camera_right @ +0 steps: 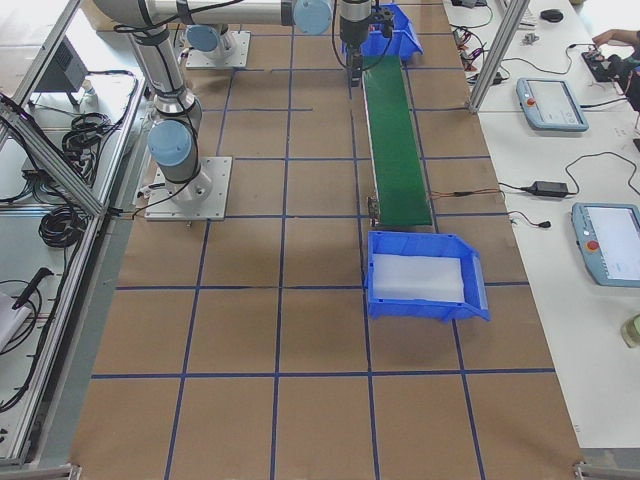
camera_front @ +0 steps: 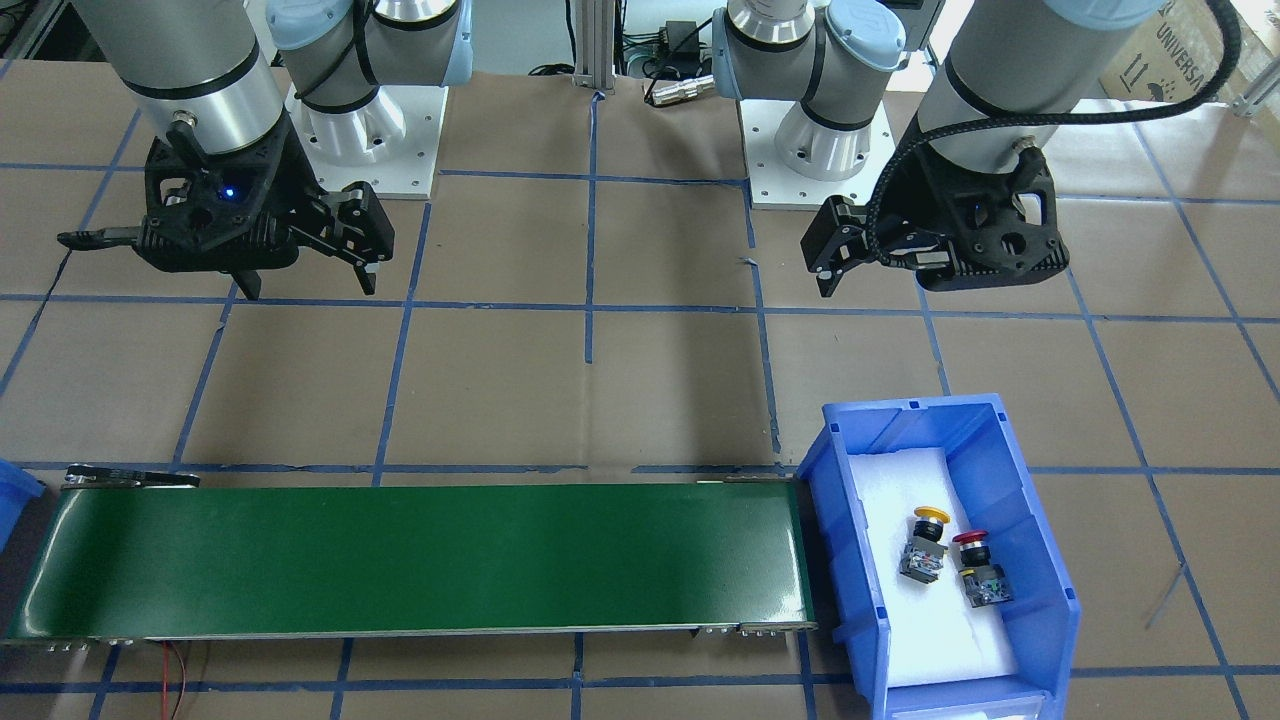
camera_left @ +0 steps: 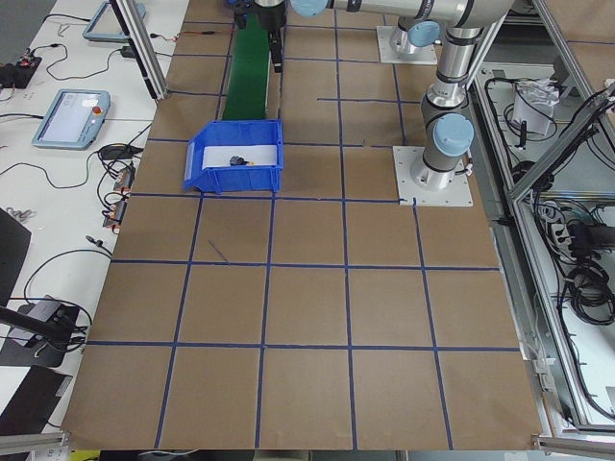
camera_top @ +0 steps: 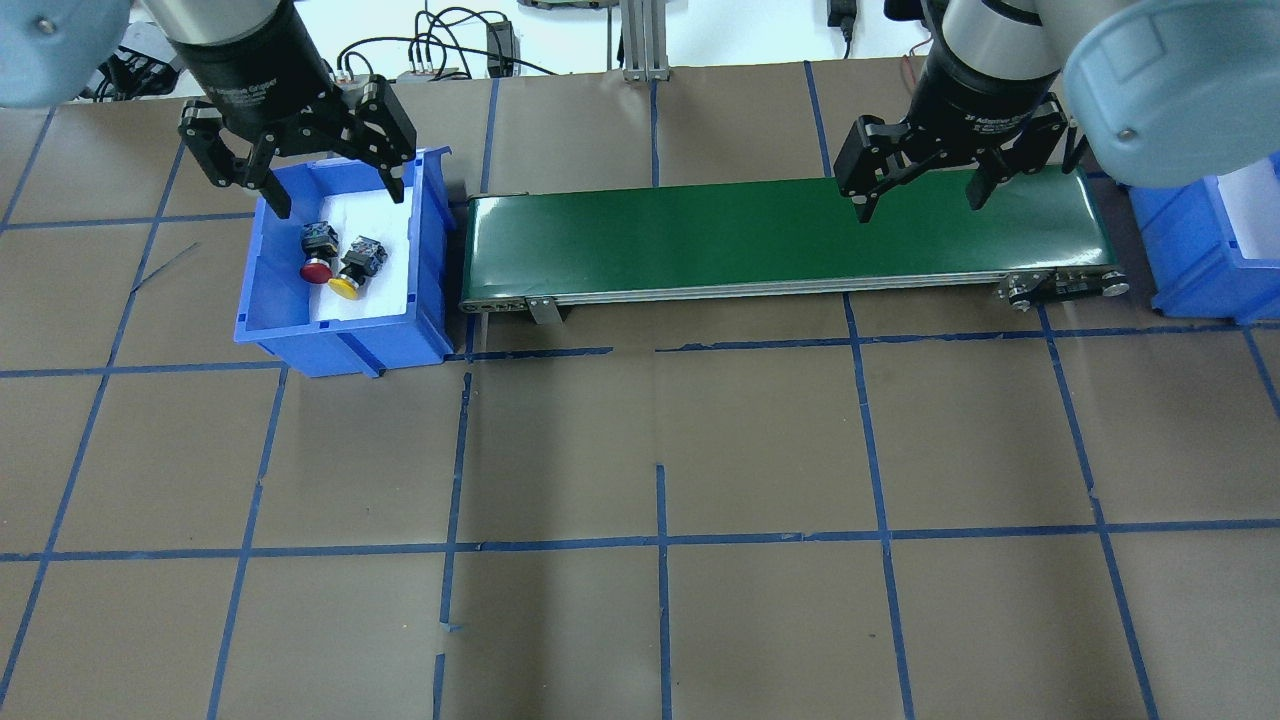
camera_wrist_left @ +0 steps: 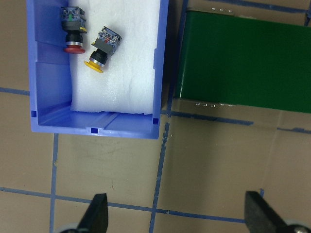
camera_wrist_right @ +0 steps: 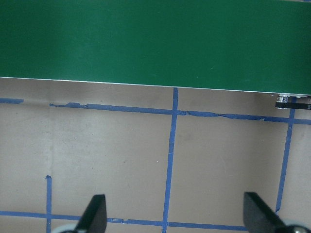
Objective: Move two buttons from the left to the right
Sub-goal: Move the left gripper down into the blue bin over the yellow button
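Two buttons lie on white foam in the blue bin (camera_top: 345,340) at my left: the yellow-capped button (camera_top: 350,272) (camera_front: 925,545) (camera_wrist_left: 101,48) and the red-capped button (camera_top: 316,255) (camera_front: 975,570) (camera_wrist_left: 74,34), side by side on their sides. My left gripper (camera_top: 335,190) (camera_wrist_left: 177,216) is open and empty, high above the table just on my side of that bin. My right gripper (camera_top: 920,200) (camera_wrist_right: 177,216) is open and empty, high near the right part of the green conveyor belt (camera_top: 780,235) (camera_wrist_right: 155,43).
The conveyor belt (camera_front: 400,560) runs from the left bin (camera_front: 1050,540) towards a second blue bin (camera_top: 1190,260) (camera_right: 425,300) with white foam at its right end. Brown paper with blue tape lines covers the table.
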Tool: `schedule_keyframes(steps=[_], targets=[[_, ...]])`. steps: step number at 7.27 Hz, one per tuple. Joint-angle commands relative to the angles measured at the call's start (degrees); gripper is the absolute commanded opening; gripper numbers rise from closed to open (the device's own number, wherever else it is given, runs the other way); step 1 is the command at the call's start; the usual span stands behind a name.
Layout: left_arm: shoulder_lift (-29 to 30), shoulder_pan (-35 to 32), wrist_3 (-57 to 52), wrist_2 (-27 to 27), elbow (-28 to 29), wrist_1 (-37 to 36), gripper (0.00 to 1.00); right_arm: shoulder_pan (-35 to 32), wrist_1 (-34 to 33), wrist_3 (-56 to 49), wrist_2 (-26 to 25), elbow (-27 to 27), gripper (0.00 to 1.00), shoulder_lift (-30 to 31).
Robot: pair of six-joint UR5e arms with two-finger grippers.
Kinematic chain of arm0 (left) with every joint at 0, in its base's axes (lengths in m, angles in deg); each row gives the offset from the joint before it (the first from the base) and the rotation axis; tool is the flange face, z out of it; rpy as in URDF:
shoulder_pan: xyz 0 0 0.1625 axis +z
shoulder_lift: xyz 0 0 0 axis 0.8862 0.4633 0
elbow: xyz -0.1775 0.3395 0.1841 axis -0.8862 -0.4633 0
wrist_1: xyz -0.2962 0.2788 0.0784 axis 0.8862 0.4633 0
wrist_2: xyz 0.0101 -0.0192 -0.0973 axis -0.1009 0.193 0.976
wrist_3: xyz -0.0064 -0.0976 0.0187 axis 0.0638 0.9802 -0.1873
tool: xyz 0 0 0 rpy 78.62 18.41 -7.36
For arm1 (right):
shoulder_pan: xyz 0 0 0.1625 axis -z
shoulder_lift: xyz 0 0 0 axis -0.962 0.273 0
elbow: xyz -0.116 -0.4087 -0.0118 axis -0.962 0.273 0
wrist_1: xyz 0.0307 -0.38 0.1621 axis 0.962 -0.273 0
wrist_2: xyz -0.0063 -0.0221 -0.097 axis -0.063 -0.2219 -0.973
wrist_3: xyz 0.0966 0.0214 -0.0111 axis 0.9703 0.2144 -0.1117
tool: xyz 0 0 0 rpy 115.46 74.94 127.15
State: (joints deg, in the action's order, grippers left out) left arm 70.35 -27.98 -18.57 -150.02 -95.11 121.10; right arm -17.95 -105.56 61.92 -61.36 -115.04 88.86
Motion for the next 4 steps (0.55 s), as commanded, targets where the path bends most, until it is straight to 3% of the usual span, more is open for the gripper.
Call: schedule_keyframes(steps=[1, 3, 4], targets=[[-1.71, 0.29, -0.27, 0.03, -3.32, -1.97, 1.00, 0.00, 0.00, -0.01, -0.03, -0.08, 1.00, 0.00], [0.12, 1.35, -3.06, -0.05, -0.71, -3.03, 1.00, 0.00, 0.00, -0.01, -0.03, 0.00, 1.00, 0.00], [3.01, 3.18, -10.05, -0.49, 2.53, -3.65, 1.00, 0.00, -0.09, -0.01, 0.06, -0.08, 1.00, 0.09]])
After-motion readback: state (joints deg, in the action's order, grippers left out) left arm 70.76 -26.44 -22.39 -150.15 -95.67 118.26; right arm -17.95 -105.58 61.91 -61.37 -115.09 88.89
